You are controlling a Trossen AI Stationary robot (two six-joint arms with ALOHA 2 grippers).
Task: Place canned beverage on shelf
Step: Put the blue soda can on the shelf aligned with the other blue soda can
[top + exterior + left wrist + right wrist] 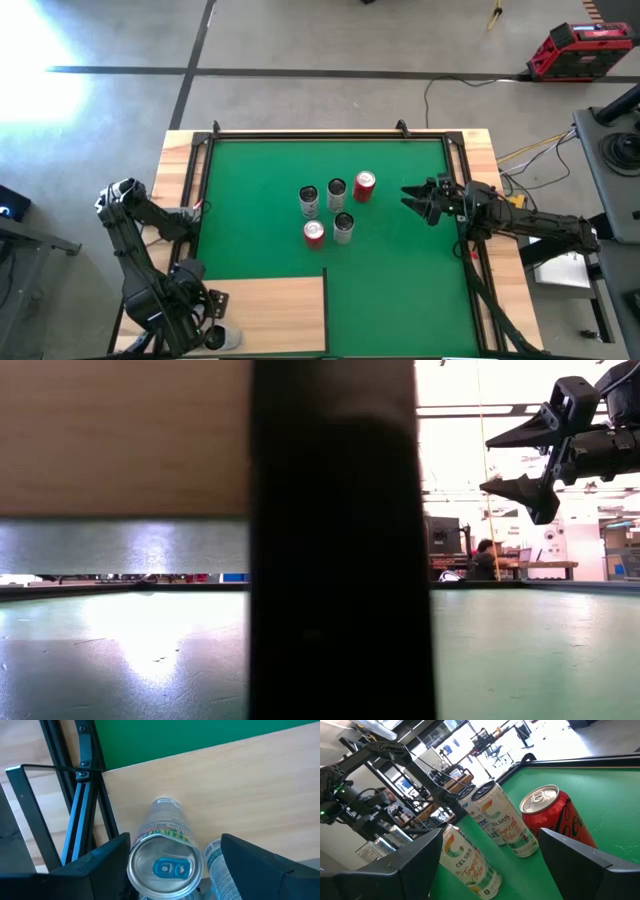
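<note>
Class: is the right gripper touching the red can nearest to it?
Apart. The high view shows green mat between the open right gripper and the red can; the low view shows that gripper raised above the table.

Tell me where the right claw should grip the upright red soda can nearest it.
Grip the red cylindrical metal can mid-body, level, from the clear side facing the open right claw; it stands upright and a silver can crowds its far side.

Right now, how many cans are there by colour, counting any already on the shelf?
Red cans on the mat: 2
Silver cans on the mat: 3
Silver cans on the shelf, by the left pincer: 3
Total: 8
</note>
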